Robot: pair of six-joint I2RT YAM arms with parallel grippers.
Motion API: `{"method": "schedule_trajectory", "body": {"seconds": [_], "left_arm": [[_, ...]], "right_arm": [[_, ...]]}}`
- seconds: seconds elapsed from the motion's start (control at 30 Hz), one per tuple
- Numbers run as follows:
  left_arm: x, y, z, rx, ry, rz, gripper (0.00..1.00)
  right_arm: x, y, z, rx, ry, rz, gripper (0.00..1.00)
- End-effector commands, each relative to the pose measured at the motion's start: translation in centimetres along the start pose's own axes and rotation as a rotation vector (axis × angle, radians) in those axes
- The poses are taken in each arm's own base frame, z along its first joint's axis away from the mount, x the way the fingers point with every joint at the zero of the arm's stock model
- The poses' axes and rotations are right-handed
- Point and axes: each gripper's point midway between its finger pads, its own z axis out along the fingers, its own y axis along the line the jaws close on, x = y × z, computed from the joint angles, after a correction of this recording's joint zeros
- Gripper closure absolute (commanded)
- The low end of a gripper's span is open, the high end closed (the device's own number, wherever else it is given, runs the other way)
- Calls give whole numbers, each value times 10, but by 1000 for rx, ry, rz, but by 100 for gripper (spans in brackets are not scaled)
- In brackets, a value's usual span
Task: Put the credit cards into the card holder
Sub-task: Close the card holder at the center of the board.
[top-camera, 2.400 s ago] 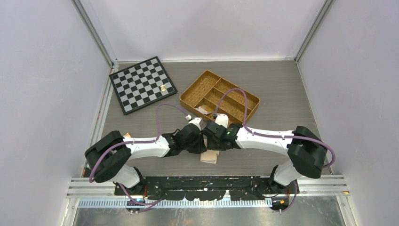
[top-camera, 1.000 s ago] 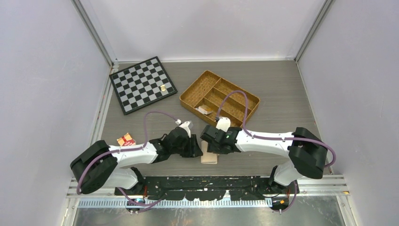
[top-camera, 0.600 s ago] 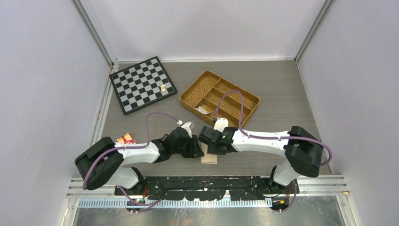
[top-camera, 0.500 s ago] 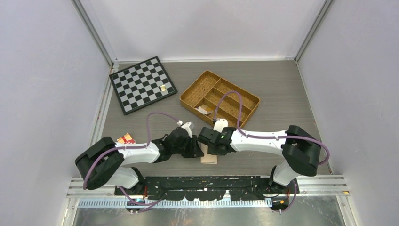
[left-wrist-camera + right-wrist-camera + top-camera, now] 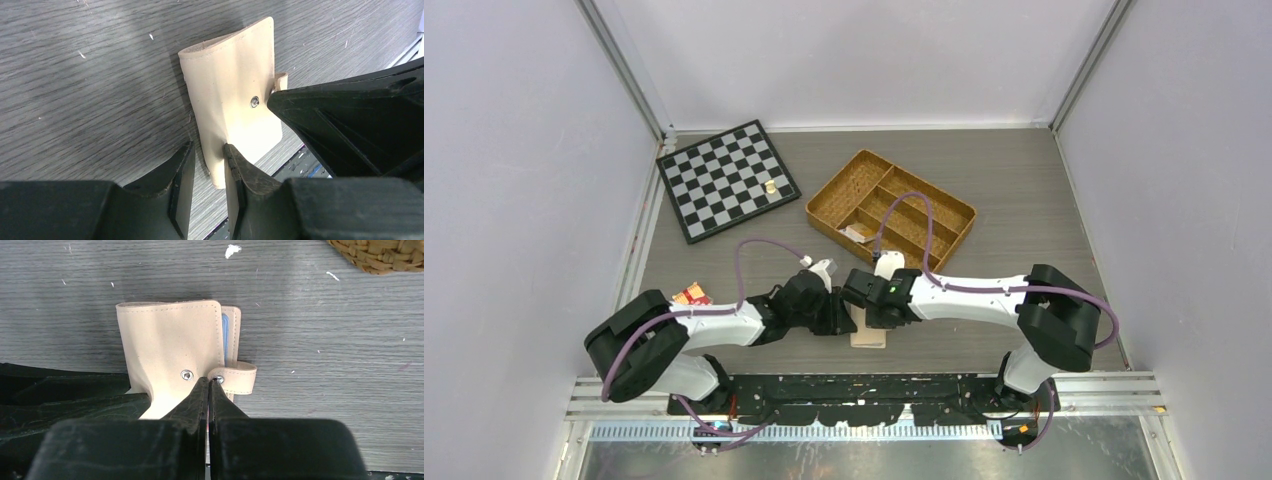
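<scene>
The peach-beige card holder (image 5: 170,347) lies folded near the table's front edge, small between both arms from above (image 5: 869,337). A blue-teal credit card (image 5: 224,340) shows as a thin edge inside it. The snap tab (image 5: 240,377) curls round its side, not snapped to the stud. My right gripper (image 5: 208,381) is shut, tips pressing down between stud and tab, nothing seen between them. My left gripper (image 5: 207,155) straddles the holder's (image 5: 235,90) folded edge, one finger (image 5: 234,167) pressed against it and bending the cover. No orange-tan card is in view.
A woven wicker tray (image 5: 816,213) stands behind the arms with a paper scrap (image 5: 857,233) in one compartment; its corner shows in the right wrist view (image 5: 380,255). A chessboard (image 5: 727,180) carries a small gold piece (image 5: 770,186). A red-brown packet (image 5: 690,295) lies at the left.
My right gripper has closed fully over the holder. My left gripper's jaws have widened slightly over the holder's edge. The holder has stayed in place.
</scene>
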Motion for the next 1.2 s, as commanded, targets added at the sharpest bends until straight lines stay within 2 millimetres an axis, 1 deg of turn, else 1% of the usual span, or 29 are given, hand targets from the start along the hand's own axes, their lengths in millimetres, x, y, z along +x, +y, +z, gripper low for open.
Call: {"method": "schedule_trajectory", "body": {"seconds": [0.0,0.13,0.27,0.33,0.43,0.47,0.57,0.7,0.97,1.17], "left_arm": [[-4,3,3,-19,-11,10,70],[-4,7,4,-41,-6,19,71],[-5,10,3,-63,-10,34,71],[-5,14,2,-81,-8,43,71],[-6,18,1,-108,-6,60,72],[-6,19,1,-112,-5,64,72],[-7,19,1,-118,-4,74,71],[-8,20,0,-135,-1,88,71],[-9,22,-1,-154,3,102,71],[-9,22,0,-160,8,110,71]], "right_arm": [[-9,8,-3,-19,-44,9,100],[-15,9,-11,-79,-77,0,100],[-19,14,-19,-177,-101,-12,100],[-18,14,-19,-212,-94,-13,99],[-20,19,-18,-281,-84,-13,100],[-19,24,-18,-320,-76,-13,99],[-19,29,-14,-404,-53,2,99],[-19,29,-12,-483,-26,29,100],[-19,37,-24,-638,16,49,100],[-16,35,-23,-644,46,38,100]]}}
